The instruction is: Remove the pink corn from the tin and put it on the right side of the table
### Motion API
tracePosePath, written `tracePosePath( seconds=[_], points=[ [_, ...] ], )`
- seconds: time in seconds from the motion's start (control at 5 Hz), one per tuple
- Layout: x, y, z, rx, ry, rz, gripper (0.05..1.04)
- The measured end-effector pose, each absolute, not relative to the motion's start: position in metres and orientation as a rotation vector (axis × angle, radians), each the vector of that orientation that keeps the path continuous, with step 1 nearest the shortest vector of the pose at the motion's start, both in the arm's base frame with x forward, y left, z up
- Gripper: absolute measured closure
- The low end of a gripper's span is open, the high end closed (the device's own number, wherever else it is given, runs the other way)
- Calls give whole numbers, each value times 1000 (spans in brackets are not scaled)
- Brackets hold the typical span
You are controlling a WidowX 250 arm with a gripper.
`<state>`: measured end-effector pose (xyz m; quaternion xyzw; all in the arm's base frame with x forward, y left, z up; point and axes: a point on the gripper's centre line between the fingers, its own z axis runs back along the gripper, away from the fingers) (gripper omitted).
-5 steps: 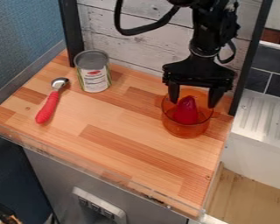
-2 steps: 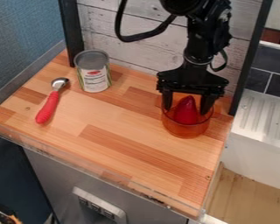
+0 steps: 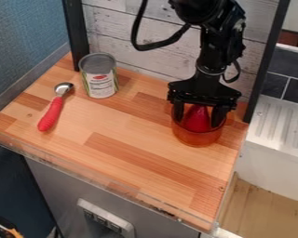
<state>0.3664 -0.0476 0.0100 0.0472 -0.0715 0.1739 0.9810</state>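
Label check: the can (image 3: pixel 98 76) at the back left of the table (image 3: pixel 132 144) has a white wraparound label with a red oval and dark print below, print too small to make out.

Delta vs earlier frames: the gripper (image 3: pixel 199 120) is lower. It starts above the orange see-through pot (image 3: pixel 197 138), shifts a bit left in view, then drops — fingers now reach down into the pot. Can, pot and red-handled spoon (image 3: pixel 52 113) haven't moved.

Jaws: apart, one finger each side of the pink cone (image 3: pixel 197 122). Can't tell if either finger touches it.

Cone: upright in the pot, point up, same spot as before. Pot sits at the back right of the table; spoon lies left, metal end toward the back — near the can, not touching.
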Motion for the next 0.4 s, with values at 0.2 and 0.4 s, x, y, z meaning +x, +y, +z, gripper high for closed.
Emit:
tracePosePath(
  seconds=[0.2,0.4],
  points=[
    [368,-44,10,127,-168,400,402],
    [371,-50,12,120,-187,394,463]
  ],
)
